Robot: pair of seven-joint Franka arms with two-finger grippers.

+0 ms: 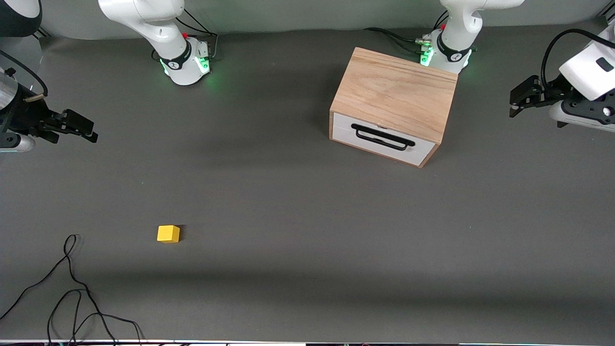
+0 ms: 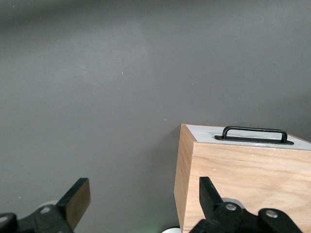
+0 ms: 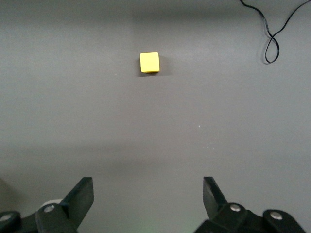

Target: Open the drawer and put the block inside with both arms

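The work surface is a table [image 1: 298, 230] covered edge to edge with a matte dark grey mat. The mat is uniform in colour and carries no markings. Soft, broad shadow bands cross it, one running the length of the table near the front camera's edge. Green light from two sources at the top edge tints small patches of the mat. Along that top edge stands a lighter grey wall [image 1: 288, 14], plain and featureless. A thin black cable [image 1: 72, 293] lies in loose loops on the mat near the front camera, toward the right arm's end; where it leads is probably off the table edge. Lighting is even and diffuse.
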